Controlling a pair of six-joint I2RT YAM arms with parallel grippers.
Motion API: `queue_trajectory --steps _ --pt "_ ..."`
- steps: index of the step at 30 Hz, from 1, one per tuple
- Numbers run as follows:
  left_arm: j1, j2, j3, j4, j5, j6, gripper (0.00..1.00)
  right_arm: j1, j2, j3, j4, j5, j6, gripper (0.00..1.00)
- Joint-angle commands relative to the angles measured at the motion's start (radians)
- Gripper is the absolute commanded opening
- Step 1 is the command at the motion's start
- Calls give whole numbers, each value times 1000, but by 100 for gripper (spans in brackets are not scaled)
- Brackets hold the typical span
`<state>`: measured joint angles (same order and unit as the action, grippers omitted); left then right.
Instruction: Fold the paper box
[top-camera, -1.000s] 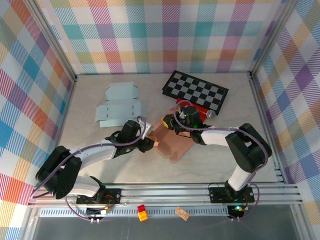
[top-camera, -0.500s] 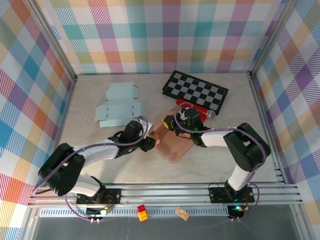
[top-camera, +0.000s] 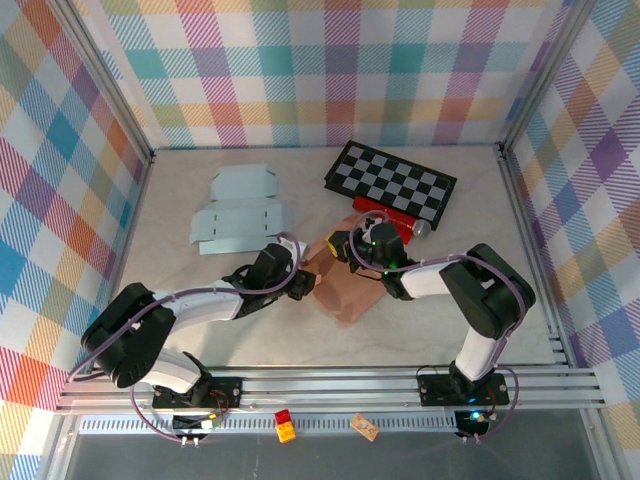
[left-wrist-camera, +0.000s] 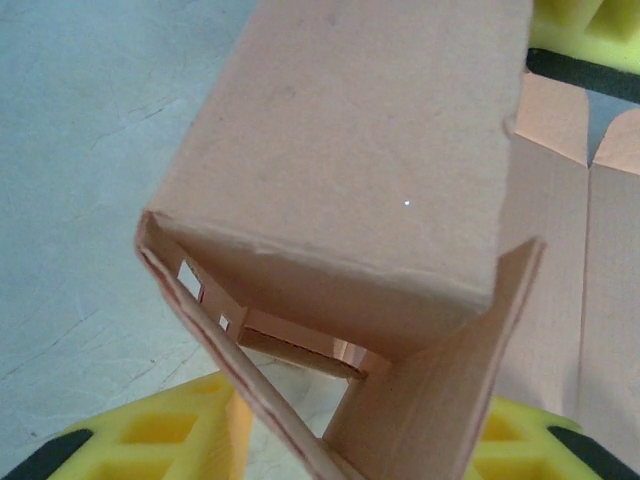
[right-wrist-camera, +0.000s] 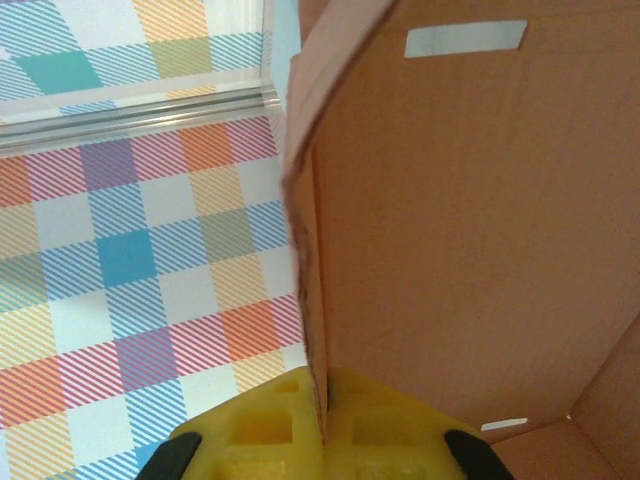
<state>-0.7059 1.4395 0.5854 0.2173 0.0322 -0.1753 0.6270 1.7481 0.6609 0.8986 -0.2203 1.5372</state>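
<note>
You had the brown paper box (top-camera: 347, 288) half raised near the middle of the tabletop (top-camera: 480, 300), in front of the checkerboard (top-camera: 392, 182) and to the right of the flat pale blue box blanks (top-camera: 238, 212). Your right end effector (right-wrist-camera: 322, 438) was closed on the edge of an upright wall of the box, the thin card pinched between its yellow pads. Your left end effector (top-camera: 307, 283) had its yellow fingers (left-wrist-camera: 170, 435) set either side of a folded-up corner of the box, jaws partly apart, and whether they squeezed the card or merely straddled it could not be told.
</note>
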Motion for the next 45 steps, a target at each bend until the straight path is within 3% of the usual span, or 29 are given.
queue_trajectory --steps 1,28,45 --pt "-14 16 -6 40 -14 -20 35 10 21 -13 59 21 33 0" --pt "-67 96 60 67 -189 -156 34 35 12 -27 74 65 66 0" --pt "-89 148 136 0 -269 -228 17 58 8 -23 45 76 72 0"
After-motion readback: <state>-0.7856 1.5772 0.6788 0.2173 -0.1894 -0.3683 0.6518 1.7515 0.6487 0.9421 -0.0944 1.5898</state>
